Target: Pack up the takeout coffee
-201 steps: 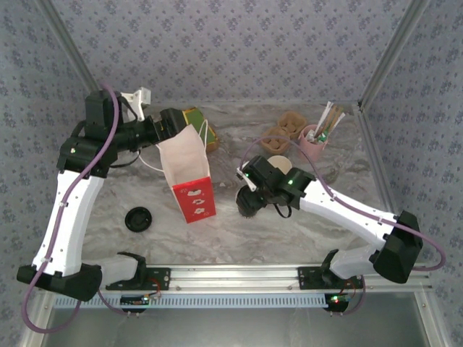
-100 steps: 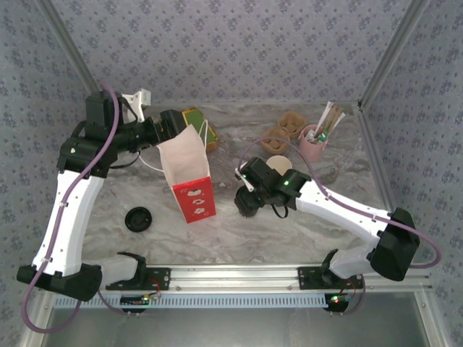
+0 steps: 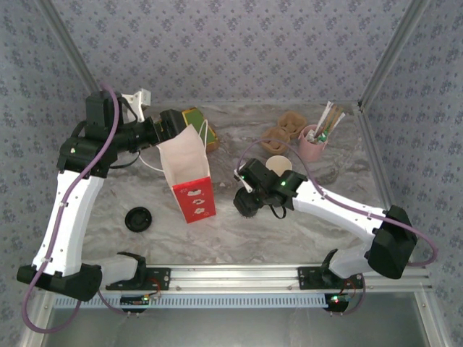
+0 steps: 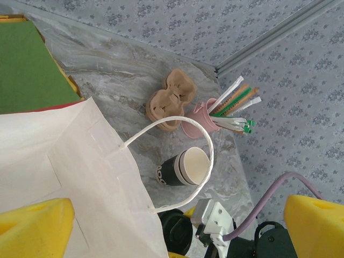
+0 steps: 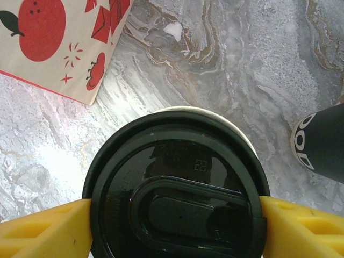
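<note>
The marble table [image 3: 239, 235] is being shared by everything here. The tall red-and-white paper bag [image 3: 189, 173] is being stood upright at its left-centre. The bag's far rim is being straddled by the left gripper [image 3: 171, 124]. Its jaws are being shown wide apart in the left wrist view, with the paper wall between them and not pinched.

The right gripper [image 3: 248, 204] is being closed on the takeout coffee [image 5: 177, 183], just right of the bag's printed foot. Its yellow fingers [image 5: 37, 223] are being pressed against both sides of the cup at lid height. Whether the cup is being lifted or rested on the table cannot be told.

Several risks are being judged likely. The bag is being left unclamped, so a cup base catching its rim or white handle could tip it over. The lid could be popped off by squeezing so high. The open cup [image 4: 183, 167] just beside could be knocked over during the lift.

As for containers, nothing is being seen in the visible part of the bag (its floor is hidden). The open cup is showing an empty interior. Sticks and straws [image 4: 234, 105] are being held in the pink cup [image 3: 312, 150]. The brown pulp carrier [image 4: 171, 99] is carrying nothing. A loose black lid [image 3: 137, 218] is being left well apart, left of the bag.
</note>
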{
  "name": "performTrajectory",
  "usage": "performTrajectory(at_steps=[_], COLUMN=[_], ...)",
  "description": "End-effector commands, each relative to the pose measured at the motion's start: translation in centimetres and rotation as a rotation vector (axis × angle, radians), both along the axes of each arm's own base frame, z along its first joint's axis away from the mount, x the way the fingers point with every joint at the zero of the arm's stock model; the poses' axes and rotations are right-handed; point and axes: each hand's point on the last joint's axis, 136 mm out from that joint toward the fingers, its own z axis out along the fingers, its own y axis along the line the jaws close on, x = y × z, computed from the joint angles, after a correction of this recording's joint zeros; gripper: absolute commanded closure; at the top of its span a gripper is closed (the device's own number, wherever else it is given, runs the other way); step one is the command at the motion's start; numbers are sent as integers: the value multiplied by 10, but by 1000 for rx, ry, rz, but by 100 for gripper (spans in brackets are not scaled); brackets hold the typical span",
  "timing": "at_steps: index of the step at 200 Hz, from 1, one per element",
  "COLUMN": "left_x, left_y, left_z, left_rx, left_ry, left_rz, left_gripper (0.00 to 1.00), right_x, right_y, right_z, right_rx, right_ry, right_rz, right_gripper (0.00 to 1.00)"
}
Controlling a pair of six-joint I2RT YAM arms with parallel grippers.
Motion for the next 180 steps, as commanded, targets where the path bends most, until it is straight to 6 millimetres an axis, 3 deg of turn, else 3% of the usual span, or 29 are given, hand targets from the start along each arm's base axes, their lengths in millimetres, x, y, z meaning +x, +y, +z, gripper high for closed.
performTrajectory(at_steps=[1,180], left_x=[-4,-2], left_y=[1,-1], left_z=[3,1], left_rx=[1,-7], left_ry=[-13,-6], left_rz=[-4,-8], left_gripper=[0,0], right_x=[-4,-6], right_y=[-1,-5], right_z=[-9,-20], right_rx=[-10,-26], right_ry=[18,34], right_rz=[-10,-22], right_gripper=[23,21])
